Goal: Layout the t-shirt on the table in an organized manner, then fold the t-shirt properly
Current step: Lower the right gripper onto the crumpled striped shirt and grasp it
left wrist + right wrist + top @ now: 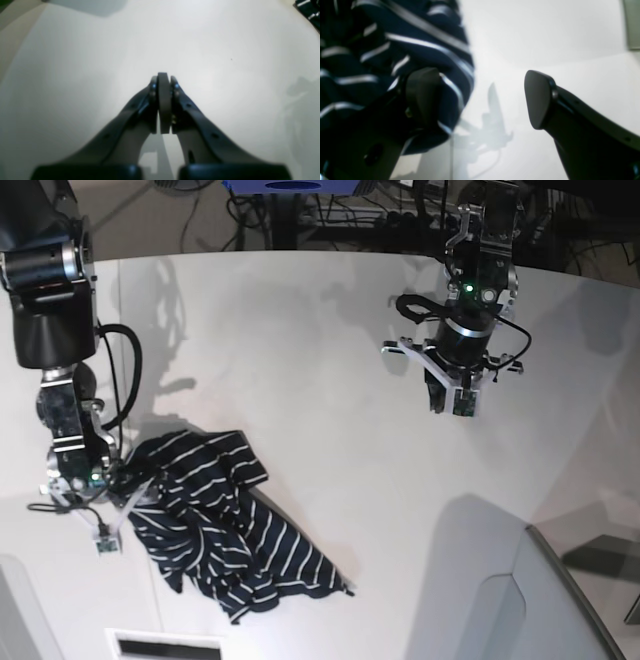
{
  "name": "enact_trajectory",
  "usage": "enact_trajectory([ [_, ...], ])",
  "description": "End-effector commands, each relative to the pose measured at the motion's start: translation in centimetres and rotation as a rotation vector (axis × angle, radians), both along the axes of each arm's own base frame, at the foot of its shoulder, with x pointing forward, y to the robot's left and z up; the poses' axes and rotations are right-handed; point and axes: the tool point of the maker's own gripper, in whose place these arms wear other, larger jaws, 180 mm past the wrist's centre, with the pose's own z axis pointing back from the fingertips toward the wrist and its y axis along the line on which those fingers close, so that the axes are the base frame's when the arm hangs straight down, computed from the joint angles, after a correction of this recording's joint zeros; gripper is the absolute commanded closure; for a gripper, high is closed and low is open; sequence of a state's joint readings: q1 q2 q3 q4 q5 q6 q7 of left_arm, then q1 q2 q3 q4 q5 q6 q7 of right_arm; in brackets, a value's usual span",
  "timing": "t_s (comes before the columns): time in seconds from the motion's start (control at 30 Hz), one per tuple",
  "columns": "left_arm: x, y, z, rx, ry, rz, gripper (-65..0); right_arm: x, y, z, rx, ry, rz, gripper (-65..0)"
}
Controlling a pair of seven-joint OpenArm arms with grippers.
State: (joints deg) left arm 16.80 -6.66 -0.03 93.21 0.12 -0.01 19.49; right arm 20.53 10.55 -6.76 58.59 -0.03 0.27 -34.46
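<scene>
T-shirt beside right claw

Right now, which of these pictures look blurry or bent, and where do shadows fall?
Left wrist view: soft focus, table bulges as through a fisheye lens, faint shadow at right. Right wrist view: t-shirt stripes smeared, dark fingers blurred, grey shadow on the white between them. Base view: sharpest, arm shadows across the tabletop.

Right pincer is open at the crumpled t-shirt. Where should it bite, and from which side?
Probably the bunched edge of the t-shirt nearest the right pincer, coming from the shirt's outer side. One finger already overlaps that fold; bare table lies beyond it.
</scene>
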Motion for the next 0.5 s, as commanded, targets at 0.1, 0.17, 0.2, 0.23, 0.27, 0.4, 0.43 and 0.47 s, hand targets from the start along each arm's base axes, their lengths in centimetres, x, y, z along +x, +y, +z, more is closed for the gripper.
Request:
enact_trajectory([
  [0.1, 0.5, 0.2, 0.4, 0.003, -0.028, 0.003, 0.0, 1.9, 0.1, 2.2, 0.0, -0.077, 0.003, -50.0],
  [0.17, 0.4, 0.2, 0.1, 0.003, -0.019, 0.005, 0.0, 1.9, 0.8, 2.1, 0.012, -0.075, 0.006, -49.1],
  [0.2, 0.4, 0.2, 0.0, 0.003, -0.019, 0.005, 0.0, 2.0, 1.0, 2.0, 0.015, -0.075, 0.009, -46.5],
  [0.23, 0.3, 0.2, 0.0, 0.004, -0.018, 0.005, 0.0, 2.0, 1.1, 2.1, 0.016, -0.077, 0.01, -42.2],
  [0.27, 0.3, 0.3, -0.1, 0.004, -0.015, 0.005, 0.0, 2.0, 1.1, 2.1, 0.016, -0.078, 0.01, -35.3],
  [0.4, 0.3, 0.3, -0.1, 0.004, -0.015, 0.005, 0.0, 2.5, 1.2, 3.0, 0.019, -0.103, 0.011, 0.0],
  [0.43, 0.3, 0.3, -0.1, 0.004, -0.013, 0.006, 0.0, 2.6, 1.2, 3.5, 0.022, -0.12, 0.011, 0.0],
  [0.47, 0.3, 0.3, -0.1, 0.004, -0.013, 0.006, 0.0, 3.0, 1.4, 4.4, 0.021, -0.146, 0.017, -2.3],
])
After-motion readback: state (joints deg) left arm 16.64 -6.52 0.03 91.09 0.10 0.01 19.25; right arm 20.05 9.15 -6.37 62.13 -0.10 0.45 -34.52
